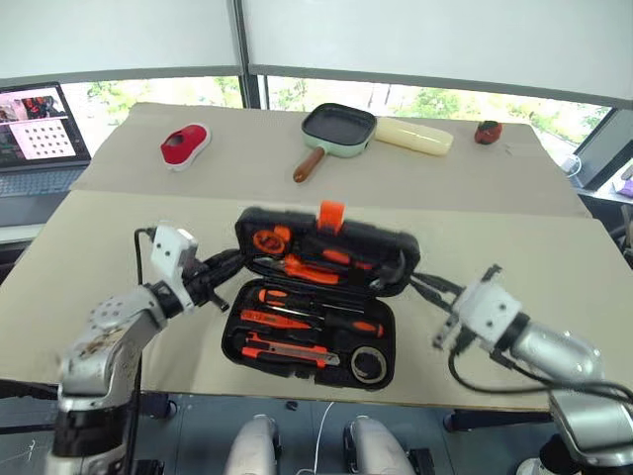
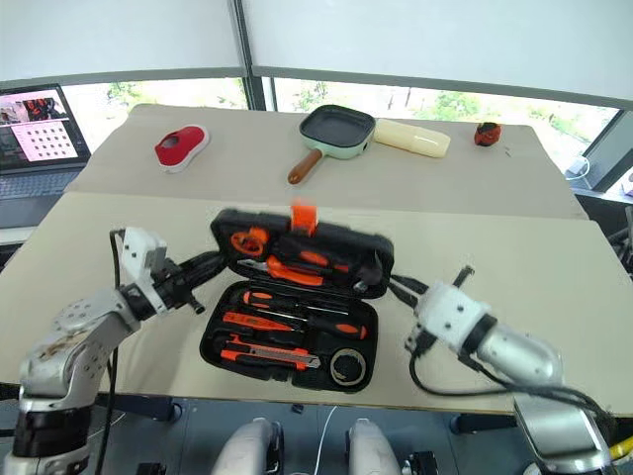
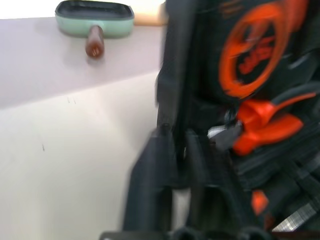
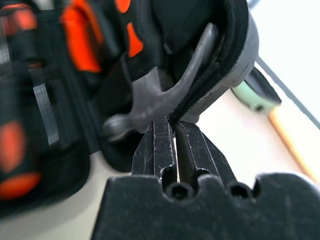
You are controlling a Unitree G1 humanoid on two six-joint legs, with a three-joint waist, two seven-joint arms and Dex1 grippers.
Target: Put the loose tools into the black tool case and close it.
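Tools [image 1: 307, 322] fill the half-open black tool case [image 1: 381, 322], lid tilted

No text, brand or number could be read. The orange round tool [image 3: 252, 55] in the black tool case [image 1: 316, 302] carried orange-red lettering too blurred to make out, and the laptop screen [image 1: 38, 124] showed a dotted grid, without legible words.

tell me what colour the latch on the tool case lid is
Orange, on the black tool case; the latch shows best in the left eye view.
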